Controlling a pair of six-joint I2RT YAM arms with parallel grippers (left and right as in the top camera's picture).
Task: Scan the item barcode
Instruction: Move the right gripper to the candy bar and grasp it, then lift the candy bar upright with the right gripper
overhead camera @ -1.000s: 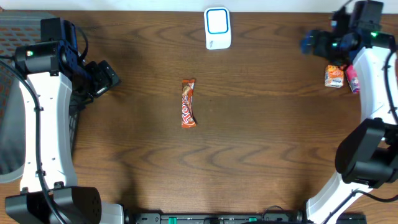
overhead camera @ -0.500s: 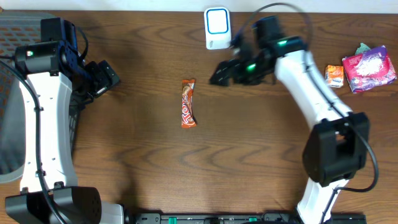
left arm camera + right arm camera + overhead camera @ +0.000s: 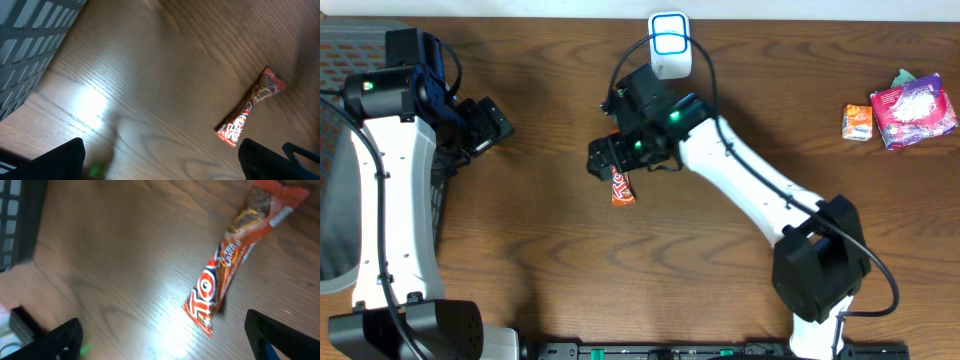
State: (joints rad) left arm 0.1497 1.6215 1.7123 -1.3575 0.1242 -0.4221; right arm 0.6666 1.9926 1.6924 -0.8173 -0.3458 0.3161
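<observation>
Found the bar (image 3: 623, 190) lying flat near the middle of the tabletop (image 3: 520, 260), label up, its long axis pointing toward the scanner (image 3: 670, 45) at the far edge and well apart from it. Noted one big change within the last second: a swing of the right arm from the right end, beside the snacks (image 3: 910, 105), past the scanner and on to a spot over the bar's upper end. Saw the right fingers (image 3: 280, 340) spread wide at either side of the wrist view, with the bar on bare wood ahead between them, gripping nothing. Could not tell from above whether they touched the wrapper. Saw the left fingers (image 3: 265, 160) equally wide and empty, parked at the left as before, well off from the bar. Judged the reach done and the pick-up not yet begun: lowering, closing on the bar, lifting it and turning its barcode to the scanner all remained. Found no barcode on the upward face.
</observation>
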